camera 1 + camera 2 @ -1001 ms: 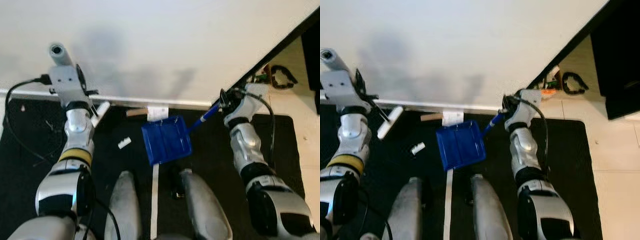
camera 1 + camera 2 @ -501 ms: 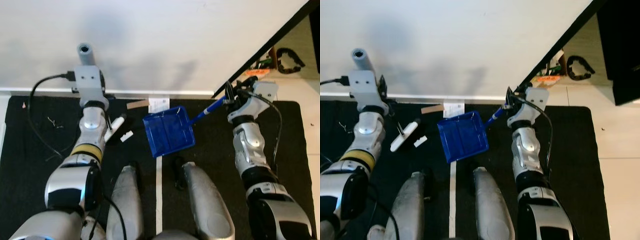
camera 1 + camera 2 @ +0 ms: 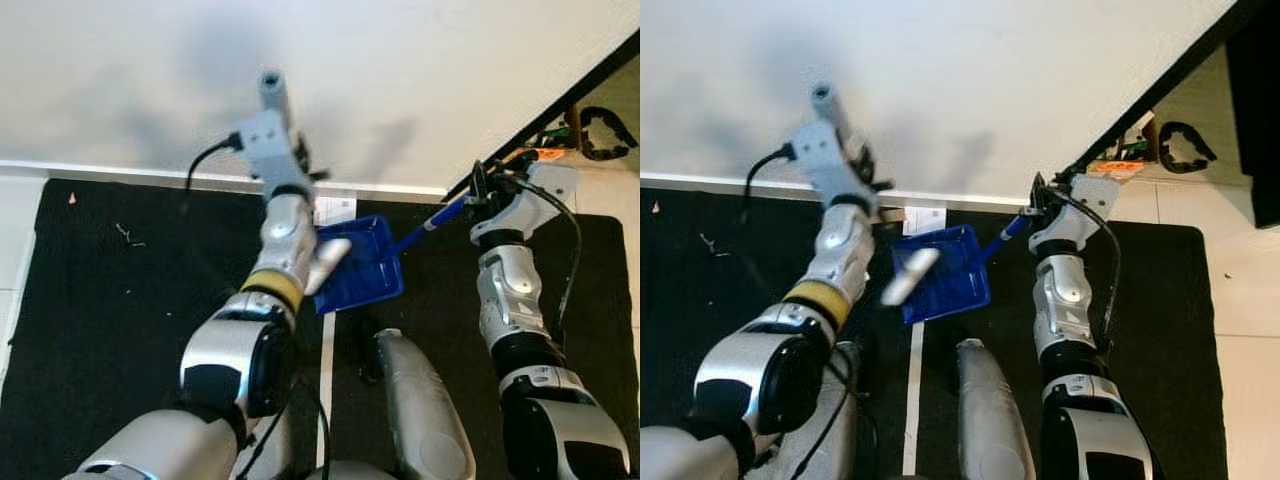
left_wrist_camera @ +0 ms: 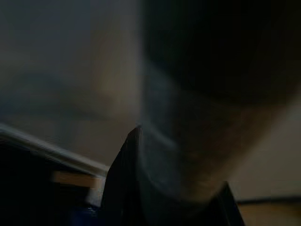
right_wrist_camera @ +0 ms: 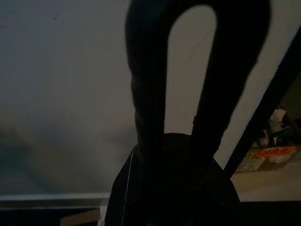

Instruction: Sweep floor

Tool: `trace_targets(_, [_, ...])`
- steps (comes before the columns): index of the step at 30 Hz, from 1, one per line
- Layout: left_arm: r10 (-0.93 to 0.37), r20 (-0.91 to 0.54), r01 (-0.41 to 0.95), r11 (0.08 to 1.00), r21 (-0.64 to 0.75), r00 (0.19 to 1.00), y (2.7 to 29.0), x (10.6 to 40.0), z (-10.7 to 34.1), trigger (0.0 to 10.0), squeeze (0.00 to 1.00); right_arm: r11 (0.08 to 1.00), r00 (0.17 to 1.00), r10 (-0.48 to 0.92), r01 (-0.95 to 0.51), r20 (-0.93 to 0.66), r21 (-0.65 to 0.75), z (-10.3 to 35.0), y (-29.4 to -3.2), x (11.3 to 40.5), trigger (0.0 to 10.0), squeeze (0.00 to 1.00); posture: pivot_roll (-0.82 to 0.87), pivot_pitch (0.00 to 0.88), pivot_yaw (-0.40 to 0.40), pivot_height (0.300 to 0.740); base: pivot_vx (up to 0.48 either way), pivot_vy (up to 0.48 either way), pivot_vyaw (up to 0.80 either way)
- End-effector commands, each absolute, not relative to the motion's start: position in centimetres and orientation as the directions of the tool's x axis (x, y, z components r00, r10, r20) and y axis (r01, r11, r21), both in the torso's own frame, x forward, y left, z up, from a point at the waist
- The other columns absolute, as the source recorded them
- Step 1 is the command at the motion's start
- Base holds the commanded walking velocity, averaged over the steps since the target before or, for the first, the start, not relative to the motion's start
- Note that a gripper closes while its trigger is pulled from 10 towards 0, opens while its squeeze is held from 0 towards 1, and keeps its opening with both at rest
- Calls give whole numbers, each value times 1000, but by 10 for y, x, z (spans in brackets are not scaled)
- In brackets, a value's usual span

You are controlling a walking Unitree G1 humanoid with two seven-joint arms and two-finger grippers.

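A blue dustpan [image 3: 362, 268] lies tilted on the black mat [image 3: 120, 300] close to the wall. Its blue handle [image 3: 432, 222] runs up to my right gripper [image 3: 474, 192], which is shut on it. My left gripper [image 3: 305, 172] is near the baseboard, shut on a white brush. The blurred brush head [image 3: 329, 263] is over the left part of the dustpan. A white paper scrap [image 3: 927, 218] and a tan strip [image 3: 892, 213] lie at the baseboard behind the pan. In the right wrist view two black fingers [image 5: 146, 94] stand before the wall.
A white wall with its baseboard [image 3: 120, 172] bounds the mat. A dark door frame [image 3: 560, 110] opens at right onto pale tile with a black ring [image 3: 603, 130] and small items. Tiny scraps [image 3: 126, 233] dot the mat at left. My leg [image 3: 415, 410] and a white tape line [image 3: 327, 400] are below.
My left arm has swung right, carrying the brush from the mat left of the dustpan onto the pan. The small white scrap beside the pan is out of sight. The camera has shifted.
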State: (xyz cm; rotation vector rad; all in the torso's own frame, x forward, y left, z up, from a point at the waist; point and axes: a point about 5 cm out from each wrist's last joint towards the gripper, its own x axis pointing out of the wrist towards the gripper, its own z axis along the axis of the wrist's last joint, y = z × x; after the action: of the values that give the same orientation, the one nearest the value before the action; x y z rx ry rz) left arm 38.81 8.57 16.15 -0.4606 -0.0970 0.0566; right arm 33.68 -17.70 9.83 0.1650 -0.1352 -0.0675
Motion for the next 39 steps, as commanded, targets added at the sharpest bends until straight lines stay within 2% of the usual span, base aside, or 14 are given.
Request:
trace_targets(1, [-3,98,59,818,-572,995,33,384,184,10000,0,977,971,-46,93,-233,194,26,-170,305,10000,0,3,386,-52,740,0,0,0])
trace_targets(6, [-1,163,85,856,-509,987,47,393,203,10000,0,977,969,-46,94,-241,194,26,-169,306,10000,0,19,368,-53,740,0,0,0])
trace_targets(8, [-79,211,142,941,-306,974,57,395,203,10000,0,976,969,-46,95,-243,195,27,-169,308,10000,0,31,371,-52,740,0,0,0])
trace_targets(9, [-79,211,142,941,-306,974,57,395,203,10000,0,976,969,-46,95,-243,195,27,-169,308,10000,0,31,371,-52,740,0,0,0])
trace_targets(10, [-128,211,164,973,-161,969,71,395,196,10000,0,975,970,-50,99,-239,197,29,-170,310,10000,0,38,381,-48,740,0,0,0])
trace_targets(12, [-128,211,164,973,-161,969,71,395,196,10000,0,975,970,-50,99,-239,197,29,-170,310,10000,0,38,381,-48,740,0,0,0])
trace_targets(14, [-166,200,184,980,-73,966,99,394,188,10000,0,973,972,-67,113,-224,201,34,-175,314,10000,0,41,365,-46,740,0,0,0])
trace_targets(15, [-166,200,184,980,-73,966,99,394,188,10000,0,973,972,-67,113,-224,201,34,-175,314,10000,0,41,365,-46,740,0,0,0])
trace_targets(17, [-184,229,199,979,-45,956,134,385,185,10000,0,965,972,-154,187,-178,183,51,-199,322,10000,0,46,354,-41,740,0,0,0])
trace_targets(22, [-159,229,173,984,-43,960,158,377,182,10000,0,935,951,-274,297,-141,192,67,-227,328,10000,0,34,337,-35,740,0,0,0])
trace_targets(23, [-77,156,85,996,-40,985,181,372,163,10000,0,915,933,-342,358,-112,186,77,-244,330,10000,0,28,316,-30,740,0,0,0])
trace_targets(26, [12,59,-14,1000,28,998,203,362,134,10000,0,882,901,-429,434,-69,182,89,-262,330,10000,0,11,301,-27,740,0,0,0])
trace_targets(31, [46,92,-52,997,65,995,210,351,131,10000,0,851,861,-507,506,-35,138,98,-276,328,10000,0,-9,279,-24,740,0,0,0])
trace_targets(39, [157,103,-164,985,58,982,213,362,146,10000,0,792,793,-610,609,-6,37,113,-288,327,10000,0,-40,287,-15,740,0,0,0])
